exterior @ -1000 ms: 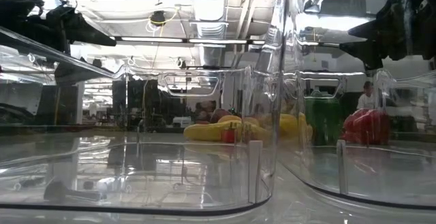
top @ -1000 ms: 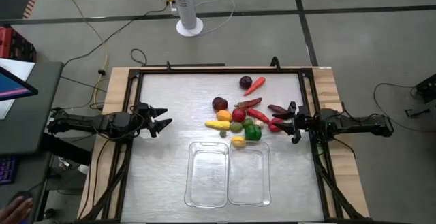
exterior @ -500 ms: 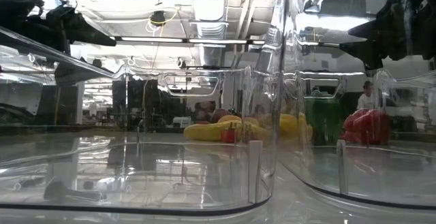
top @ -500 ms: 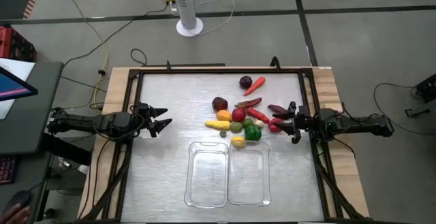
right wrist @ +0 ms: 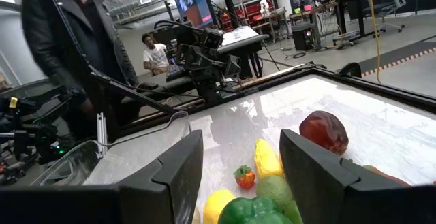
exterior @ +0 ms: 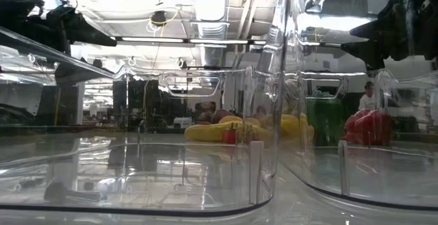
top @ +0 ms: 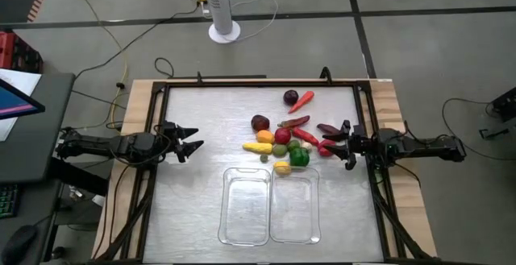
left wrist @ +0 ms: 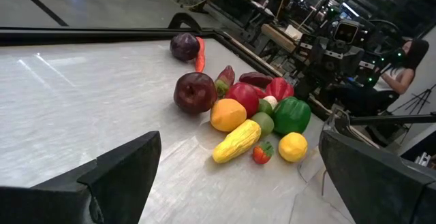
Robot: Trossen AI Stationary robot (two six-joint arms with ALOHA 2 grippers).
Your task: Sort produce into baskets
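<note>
The toy produce (top: 284, 136) lies in a loose pile on the metal table, just beyond two clear tubs (top: 269, 205) that stand side by side near the front edge. A dark purple round piece (top: 291, 97) and a red chilli (top: 303, 101) lie apart toward the far edge. My left gripper (top: 190, 139) is open at the table's left side, pointing toward the pile (left wrist: 245, 118). My right gripper (top: 340, 144) is open at the right side, right beside a dark purple piece (top: 330, 130). In the right wrist view the green pepper (right wrist: 255, 210) lies between its fingers.
A black frame (top: 258, 82) runs around the table. Bare metal lies between my left gripper and the pile. A white fan base (top: 224, 31) and cables lie on the floor beyond the table. People (right wrist: 68, 47) stand beyond the table in the right wrist view.
</note>
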